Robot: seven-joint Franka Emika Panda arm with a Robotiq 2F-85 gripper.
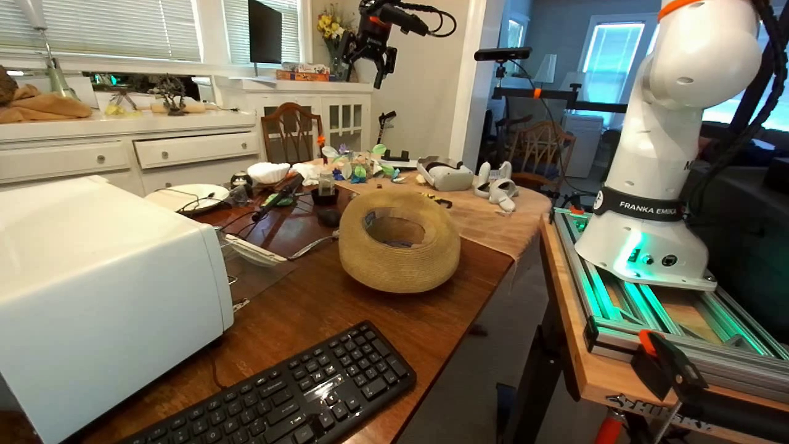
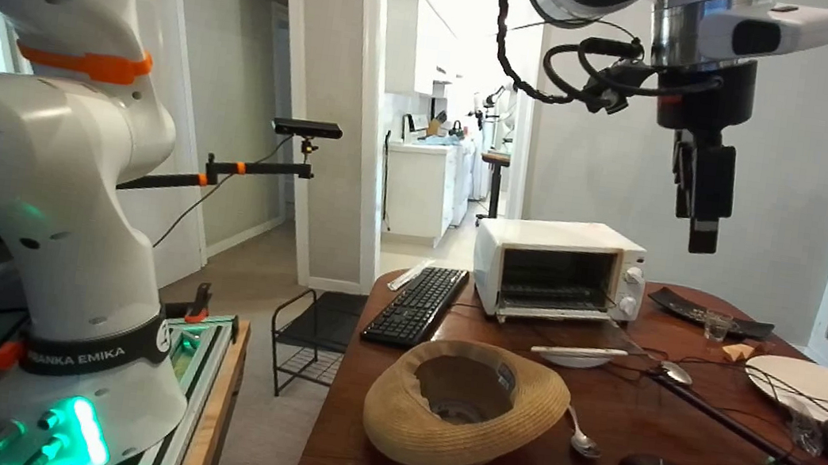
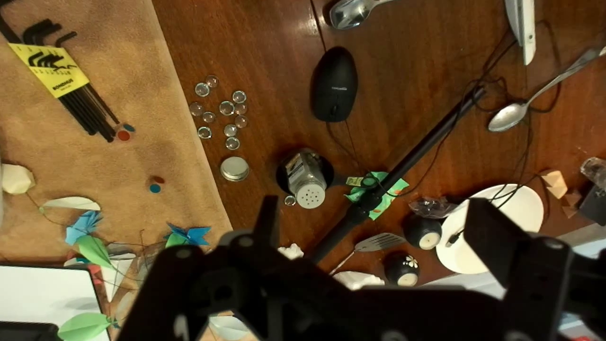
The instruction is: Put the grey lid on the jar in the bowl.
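High over the table (image 3: 270,61), the gripper (image 3: 374,203) hangs well apart from everything below, jaws wide. The lid (image 3: 234,169) lies flat on the table, just beside the edge of the cloth (image 3: 142,90); beads (image 3: 227,108) crowd one side. The jar (image 3: 303,173) stands in the bowl (image 3: 282,177), bare table between bowl and lid. A rod (image 3: 402,166) slants past the bowl, opposite the lid; mouse (image 3: 334,85) near. Hat (image 2: 464,431) close to the table's edge in both exterior views.
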